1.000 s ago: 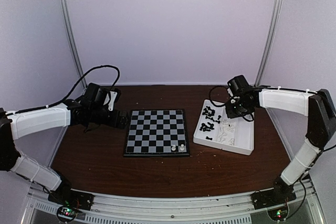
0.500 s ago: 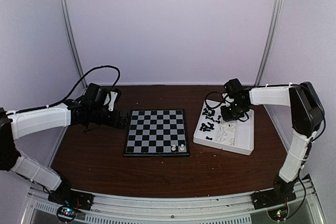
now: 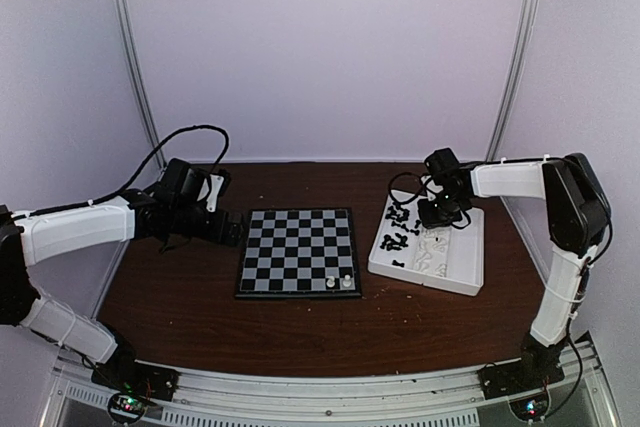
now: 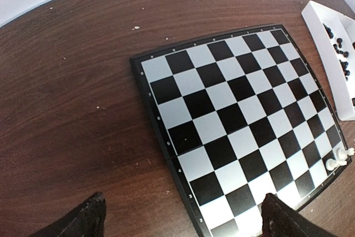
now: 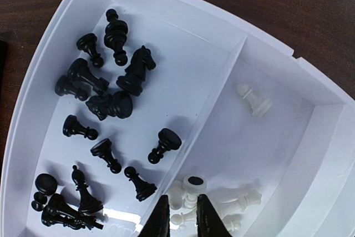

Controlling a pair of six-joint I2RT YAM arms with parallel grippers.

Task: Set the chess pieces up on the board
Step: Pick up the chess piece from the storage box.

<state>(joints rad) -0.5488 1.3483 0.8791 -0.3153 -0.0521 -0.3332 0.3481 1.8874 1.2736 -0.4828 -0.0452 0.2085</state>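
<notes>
The board lies flat at the table's middle, and two white chess pieces stand at its near right corner. They also show in the left wrist view. My left gripper is open and empty, hovering over the board's left edge. My right gripper is low over the white tray. Its fingers are narrowly apart over a cluster of white pieces beside the divider. Several black pieces lie in the tray's other compartment, and a lone white pawn lies farther off.
The white divided tray sits right of the board on the brown table. Pale walls and metal posts enclose the back and sides. A black cable loops behind the left arm.
My right arm has moved left and down over the tray, toward the white pieces. The left arm and the board's pieces have not moved.
</notes>
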